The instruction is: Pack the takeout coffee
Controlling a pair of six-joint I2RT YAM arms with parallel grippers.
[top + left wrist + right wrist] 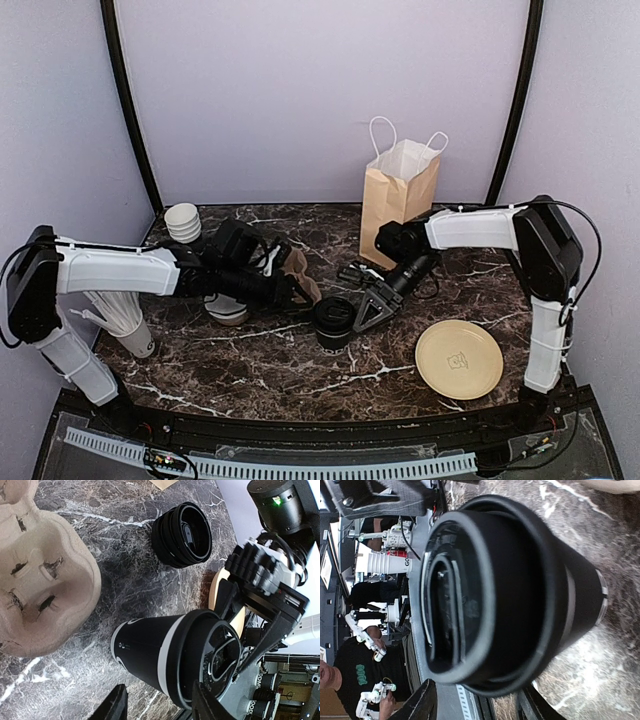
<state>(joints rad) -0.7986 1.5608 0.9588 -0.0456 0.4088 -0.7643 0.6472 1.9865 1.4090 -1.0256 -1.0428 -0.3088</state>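
Right end effector [477, 702] first: its 2 fingers sit at the right edge of the lidded top of the takeout coffee cup [333, 322]. On my right wrist feed the lid fills the frame. The jaws stand apart, but I can't tell whether they are pressing on the rim or just clear of it.

The cup is black with a pale band under a black lid. It stands upright on the marble surface [260, 365], about mid-scene, and it's the only 1 I can pick out with a lid on.

Left end effector [162, 707] now: fingers spread, nothing between them. It points at the same cup from the left, and the cup is just ahead of the tips.

Working outward, the brown pulp cup carrier [45, 575] lies on the surface just on the far side of the left end effector. A low stack of black lids [182, 532] sits a little to the far right of the cup.

Farther back, a brown paper bag [398, 195] with white handles stands open behind the right arm. A pale round plate [458, 358] lies near right. A stack of white cups [183, 222] stands at the far left corner.
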